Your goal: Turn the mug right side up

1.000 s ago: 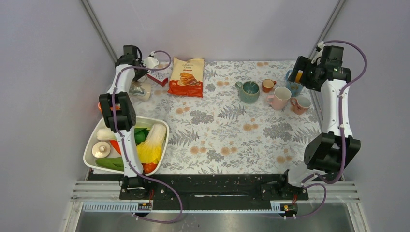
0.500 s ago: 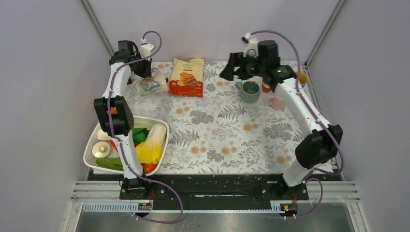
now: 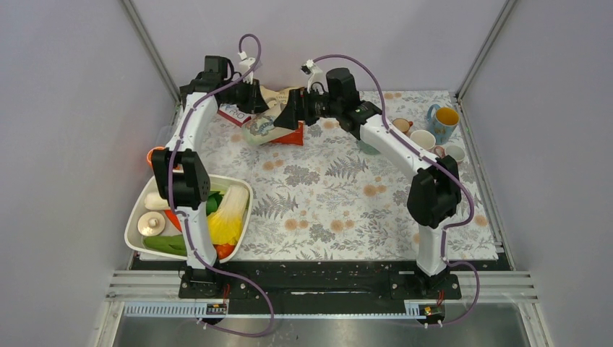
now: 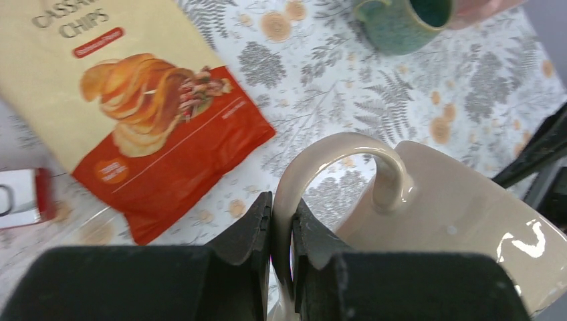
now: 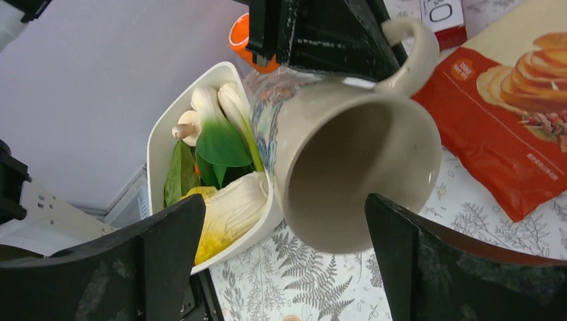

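**Mug in the air, held by its handle alone**

The left gripper (image 4: 281, 214) is pressing its fingers (image 4: 251, 231) almost together on the thin loop of the handle (image 4: 334, 150), and that pinch is carrying the whole beige mug (image 4: 461, 221). The mug is hanging clear of the table (image 3: 340, 210), above the chips bag (image 4: 134, 93). It is lying on its side, with its mouth facing the right gripper (image 5: 284, 200). That gripper is standing wide open and holding nothing. In its own view it is showing one finger on each side of the mug's mouth, and neither appears to be touching.

The mug is looking like glazed ceramic, so it is probably stiff, fairly heavy for so small a pinch, slick, and breakable if dropped. Hanging from the handle, it is likely to be trying to swing about the pinch. The steadier hold for the right gripper is probably the wall at the rim, with one finger inside and one outside. The body is looking too broad and smooth to span safely.
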